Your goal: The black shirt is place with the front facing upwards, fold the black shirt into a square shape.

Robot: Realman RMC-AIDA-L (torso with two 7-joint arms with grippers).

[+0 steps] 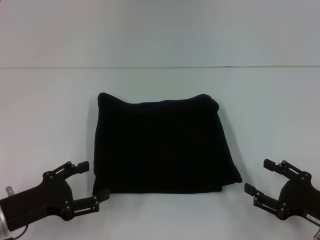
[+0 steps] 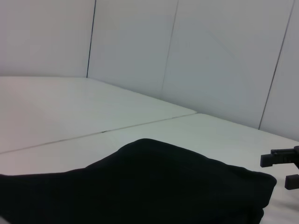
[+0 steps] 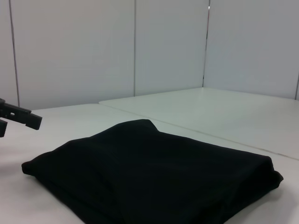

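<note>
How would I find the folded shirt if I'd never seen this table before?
Look at the big white table in front of the robot. In its middle, between the open left gripper and the open right gripper, lies the black shirt. It is folded into a soft, thick, nearly square bundle, the only cloth thing there; the grippers are black too, but hard and jointed.

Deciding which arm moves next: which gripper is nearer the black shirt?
Left. The left gripper sits right at the black shirt's near left corner, one fingertip about at its edge. The right gripper is off the near right corner, apart.
</note>
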